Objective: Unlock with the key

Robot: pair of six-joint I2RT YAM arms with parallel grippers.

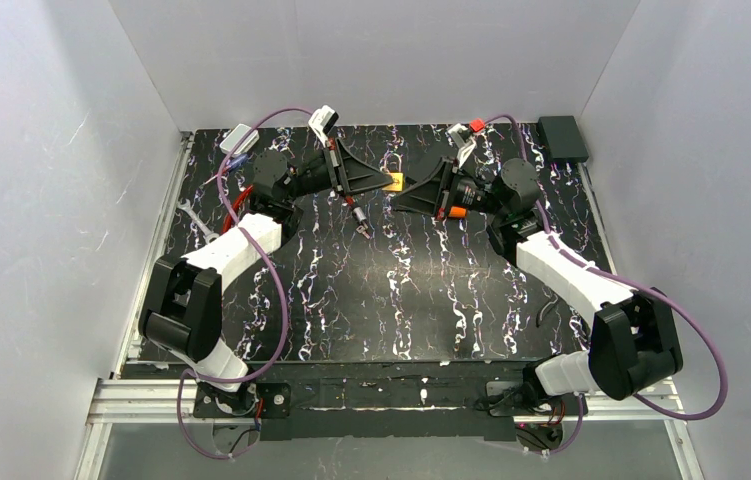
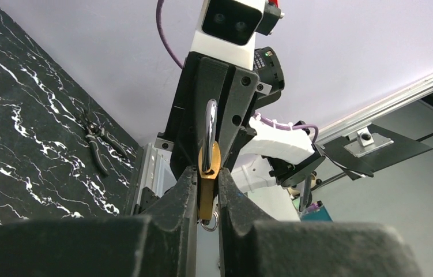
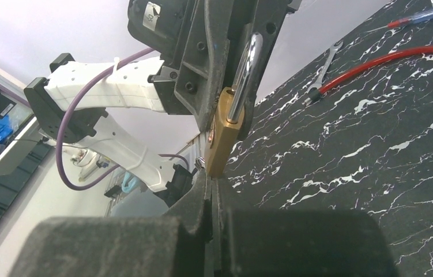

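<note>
Nearest the arm bases, another key [image 1: 362, 227] lies loose on the dark marbled tabletop [image 1: 431, 310], in neither pincer, at about seven o'clock from the brass padlock [image 1: 394, 181]. Beyond it, the left pincer [image 2: 206, 176] is clamped narrowly on the padlock's body and holds it clear of the tabletop, probably to steady it for the key. The right pincer [image 3: 211, 186] meets it from three o'clock, pressed shut at the lock's lower end. It pinches the key for the lock.
</note>
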